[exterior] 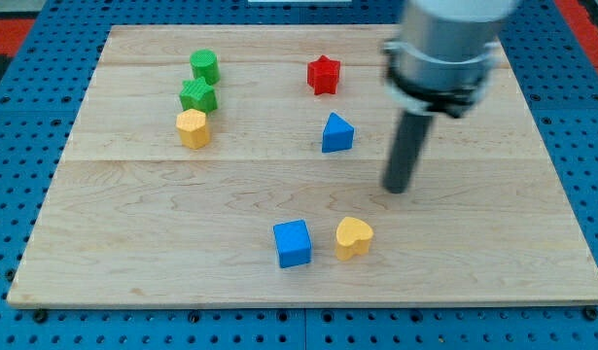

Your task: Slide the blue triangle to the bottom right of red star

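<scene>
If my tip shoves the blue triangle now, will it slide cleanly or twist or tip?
The blue triangle sits low on a flat base, so it probably slides rather than tips. Its angled sides may make it twist under an off-centre push. My tip is apart from it, toward the view's right and lower.

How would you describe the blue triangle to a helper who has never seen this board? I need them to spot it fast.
Start at the wooden board, upper middle, and find the red star. Just below it, slightly toward the view's right, sits the blue triangle, left of my tip. The only other blue piece, the blue cube, lies lower down beside the yellow heart.
</scene>
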